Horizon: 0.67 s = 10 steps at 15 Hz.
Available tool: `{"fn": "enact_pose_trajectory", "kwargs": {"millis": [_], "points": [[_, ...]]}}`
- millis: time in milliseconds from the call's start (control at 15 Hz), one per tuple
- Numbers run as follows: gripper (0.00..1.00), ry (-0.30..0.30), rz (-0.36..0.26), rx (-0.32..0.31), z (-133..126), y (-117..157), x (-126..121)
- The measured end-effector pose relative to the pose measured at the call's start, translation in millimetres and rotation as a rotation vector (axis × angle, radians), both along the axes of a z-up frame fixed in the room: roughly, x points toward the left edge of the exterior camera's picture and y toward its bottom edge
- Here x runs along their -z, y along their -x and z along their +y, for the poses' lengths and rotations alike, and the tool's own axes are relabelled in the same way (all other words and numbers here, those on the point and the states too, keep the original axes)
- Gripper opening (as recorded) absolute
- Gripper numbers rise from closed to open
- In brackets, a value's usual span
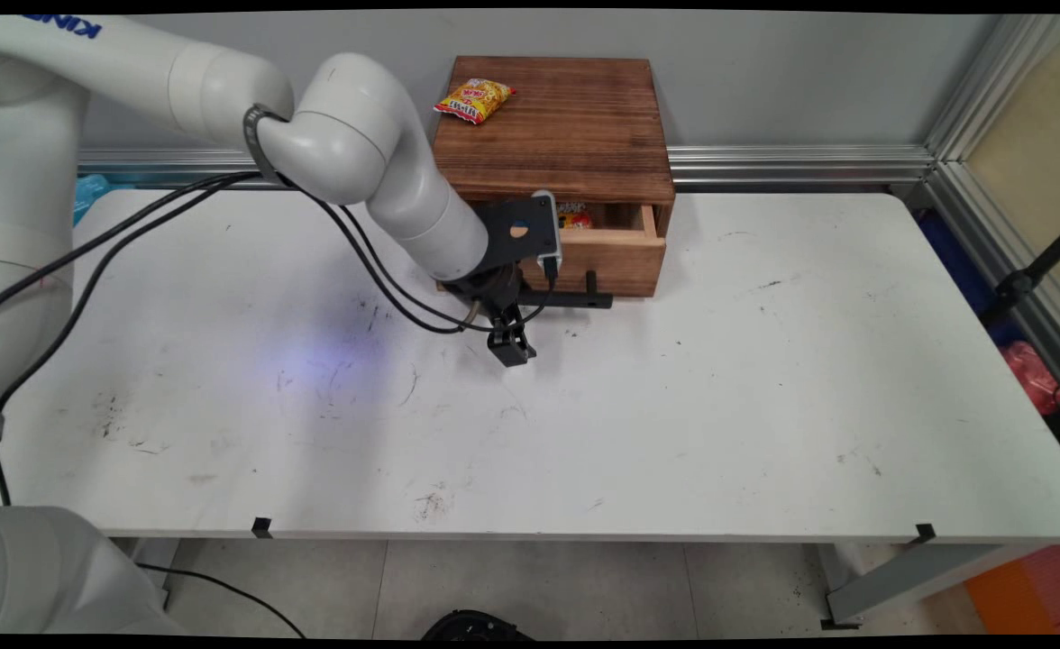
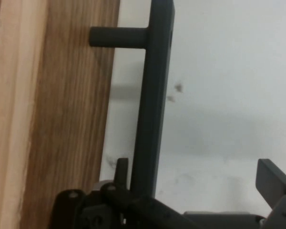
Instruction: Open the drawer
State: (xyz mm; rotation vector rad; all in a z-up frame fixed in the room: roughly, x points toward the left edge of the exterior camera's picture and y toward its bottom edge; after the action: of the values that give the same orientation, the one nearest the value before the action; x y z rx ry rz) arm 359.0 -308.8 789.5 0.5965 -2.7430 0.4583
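- Arm link: blue lettering stands on the white arm link [image 1: 88, 50] at the upper left of the main view. It appears inverted and is cut by the picture edge; only the fragment "KIN" can be made out.
- Yellow snack packet [image 1: 473, 99] on top of the wooden box [image 1: 575, 135]: red printed characters are present on the wrapper, too small to read.
- Packet inside the open drawer [image 1: 625, 242]: a red and yellow packet [image 1: 574, 216] carries print that cannot be read.
- Hand view: no text, number or sign is legible.
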Motion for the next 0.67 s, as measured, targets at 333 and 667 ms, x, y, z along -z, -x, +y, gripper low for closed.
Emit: {"fn": "enact_pose_trajectory", "kwargs": {"millis": [333,667], "points": [[1.0,-0.027,0.005,-0.007,22,8,-4],[1.0,-0.054,0.012,-0.007,42,16,-8]]}}
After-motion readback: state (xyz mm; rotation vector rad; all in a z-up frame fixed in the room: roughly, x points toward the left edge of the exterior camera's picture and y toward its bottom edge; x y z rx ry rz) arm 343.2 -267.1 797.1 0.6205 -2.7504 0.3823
